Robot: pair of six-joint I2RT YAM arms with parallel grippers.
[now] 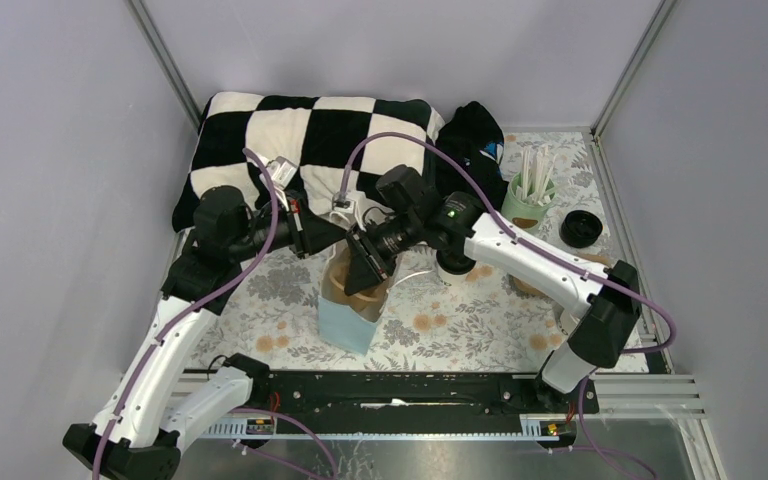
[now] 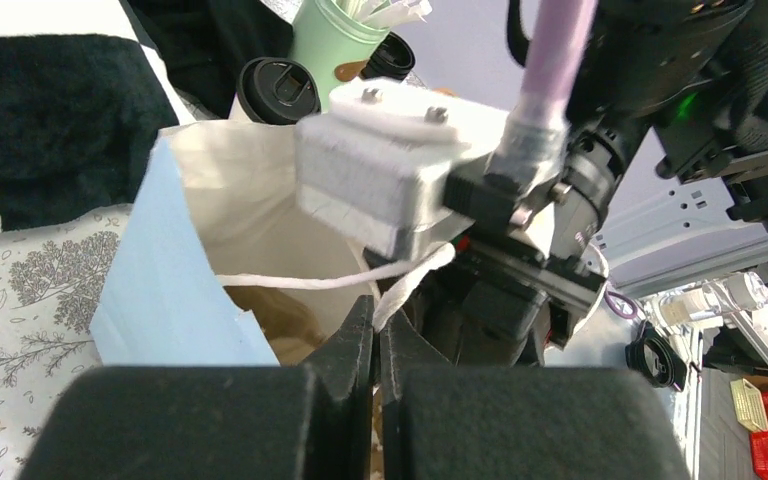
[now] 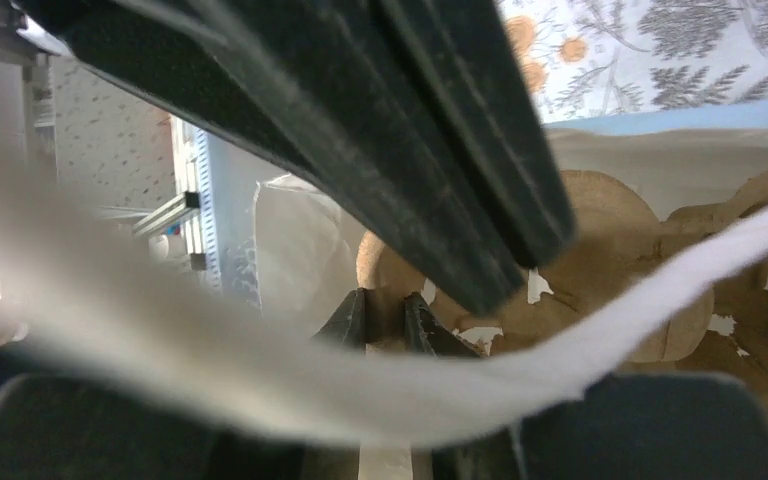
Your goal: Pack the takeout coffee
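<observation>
Floral cloth counter [image 1: 440, 335], grey walls [image 1: 60, 150]; my left jaws clench white cord handle [image 2: 290, 282] of paper bag [image 1: 345, 325]; right jaws: can't tell.

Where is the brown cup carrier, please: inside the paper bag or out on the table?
Inside: the right wrist view looks into the bag and shows the carrier sitting between its walls.
</observation>
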